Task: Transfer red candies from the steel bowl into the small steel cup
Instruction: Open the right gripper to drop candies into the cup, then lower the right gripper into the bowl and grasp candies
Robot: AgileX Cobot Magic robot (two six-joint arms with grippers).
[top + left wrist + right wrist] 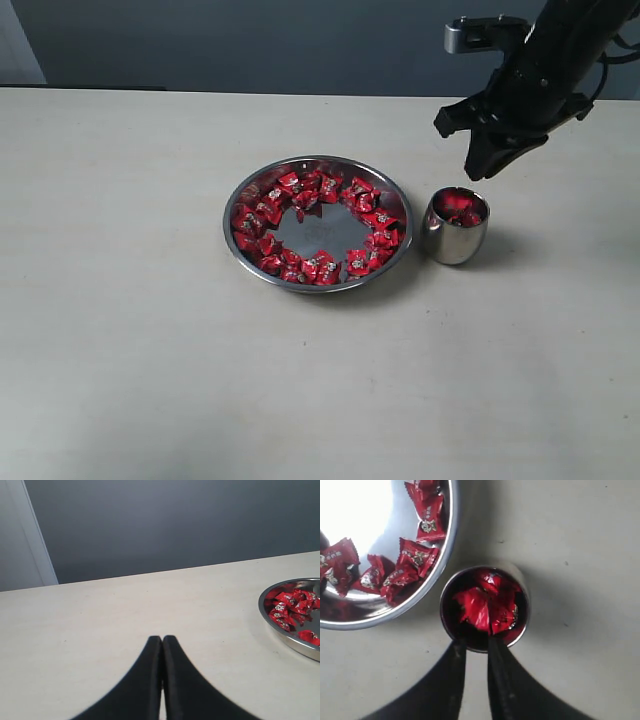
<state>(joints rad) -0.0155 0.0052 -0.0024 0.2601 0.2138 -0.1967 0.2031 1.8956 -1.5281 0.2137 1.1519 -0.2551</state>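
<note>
The steel bowl (331,231) sits mid-table with red candies (300,190) in a ring round its floor. Just right of it stands the small steel cup (452,245), with a few red candies (460,209) inside. My right gripper (483,168) hangs a little above the cup's far side. From the right wrist, its fingertips (459,645) stand slightly apart over the cup's rim (522,582), open and empty, with the cup's candies (482,607) beyond them. My left gripper (162,639) is shut and empty over bare table, left of the bowl (280,630).
The pale table (130,330) spreads wide to the left and front of the bowl. A dark wall (250,40) runs behind the table's far edge. The right arm's black links (560,50) reach in from the upper right.
</note>
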